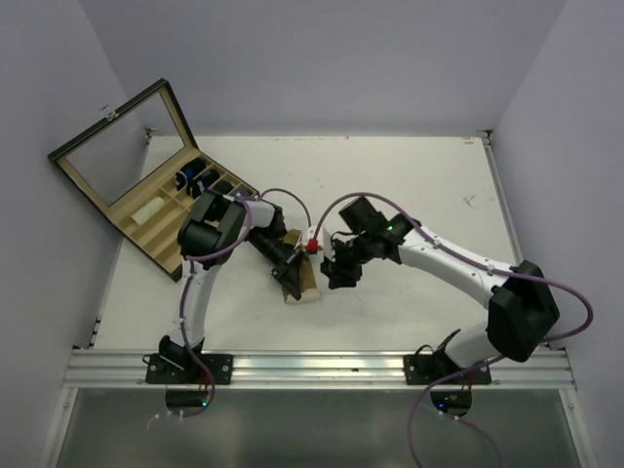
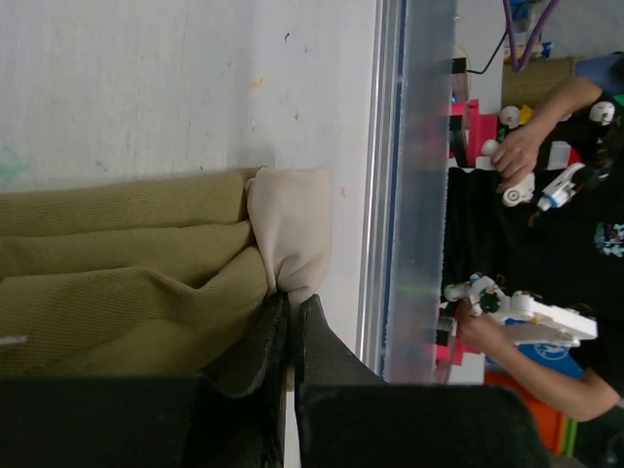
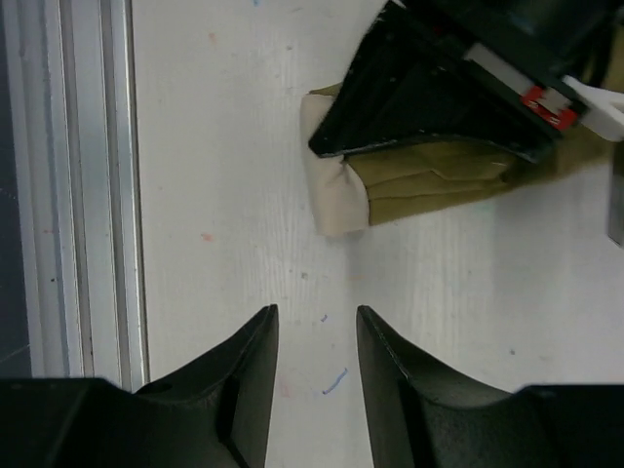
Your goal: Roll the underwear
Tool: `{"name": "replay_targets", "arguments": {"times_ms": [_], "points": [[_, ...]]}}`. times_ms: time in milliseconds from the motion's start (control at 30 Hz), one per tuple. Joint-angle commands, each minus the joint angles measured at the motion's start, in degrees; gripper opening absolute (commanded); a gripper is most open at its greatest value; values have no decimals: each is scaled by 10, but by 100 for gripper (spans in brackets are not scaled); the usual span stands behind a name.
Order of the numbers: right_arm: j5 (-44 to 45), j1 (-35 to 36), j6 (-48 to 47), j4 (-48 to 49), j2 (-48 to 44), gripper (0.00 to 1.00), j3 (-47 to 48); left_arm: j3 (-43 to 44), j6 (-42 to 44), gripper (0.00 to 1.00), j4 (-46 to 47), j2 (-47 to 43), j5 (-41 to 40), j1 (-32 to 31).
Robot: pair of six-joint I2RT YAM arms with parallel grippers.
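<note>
Top view: white table [image 1: 409,195], plain pale walls behind it, and a wooden compartment box [image 1: 136,239] with its lid up at upper left. Both arms meet at frame centre. The underwear [image 1: 307,286] is a small tan bundle there, mostly hidden under the left gripper [image 1: 291,268]. The right gripper [image 1: 339,273] sits just to the right of it, apart from the cloth.

Left wrist view: bare table up top, metal rail [image 2: 390,195] running down the right of centre. Olive fabric lies in stacked folds across the left half. The cream waistband [image 2: 292,229] bunches at the end of the bundle. The left claw is clamped tight on the cloth right under that cream end. My read is that it's pinning the end so the folds don't spring open.

Right wrist view: table fills the frame, rail at the left edge. The right claw is partly spread at bottom centre with only bare table between its fingers [image 3: 258,370]. It holds nothing. The bundle is at upper right, the left claw's black body over it. The right looks staged to come in on the free cream end. The roll looks loose, not finished.
</note>
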Motion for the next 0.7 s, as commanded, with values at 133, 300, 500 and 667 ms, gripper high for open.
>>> {"name": "replay_targets", "arguments": {"times_ms": [133,300,500,667], "points": [[78,118,-43,122,84,45,-19,-3,33,0,64,63,-170,-1],[75,165,-43,163,123,46,-23,-7,33,0,67,66,-169,4],[77,174,-50,189,161,42,-21,-8,35,0,71,68,-164,6],[90,173,-59,209,190,38,-36,-11,36,0,73,63,-165,8]]}}
